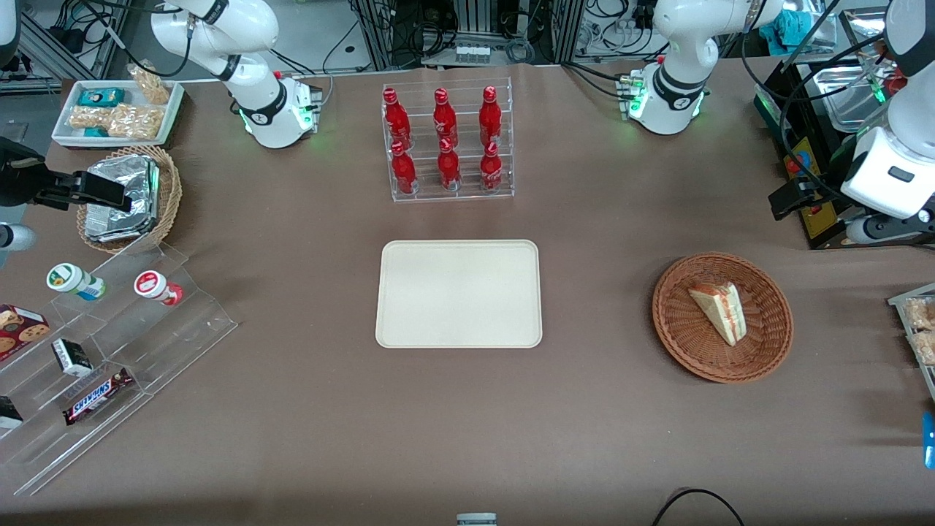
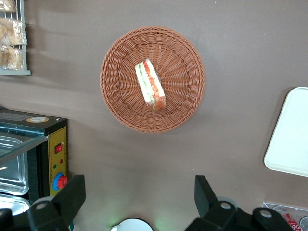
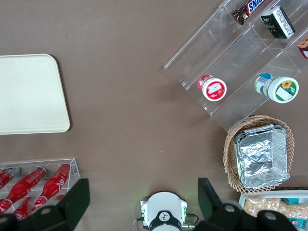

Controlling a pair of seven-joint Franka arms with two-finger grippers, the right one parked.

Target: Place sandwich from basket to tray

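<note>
The sandwich (image 1: 719, 310) (image 2: 150, 85), a pale bread wedge with red-orange and green filling, lies in the round reddish-brown wicker basket (image 1: 672, 321) (image 2: 115, 96) toward the working arm's end of the table. The flat cream tray (image 1: 459, 292) (image 2: 291, 134) sits bare at the table's middle. My gripper (image 1: 792, 199) (image 2: 138, 195) hangs well above the table, farther from the front camera than the basket. It is open, its black fingers (image 2: 72, 192) wide apart with only table between them.
A clear rack of red bottles (image 1: 445, 142) stands farther back than the tray. A black appliance with a red button (image 2: 45, 154) sits beside my gripper. A wire rack of packets (image 1: 917, 329) lies near the basket. A tan basket with foil (image 1: 128, 197) and a stepped acrylic stand (image 1: 109, 351) lie toward the parked arm's end.
</note>
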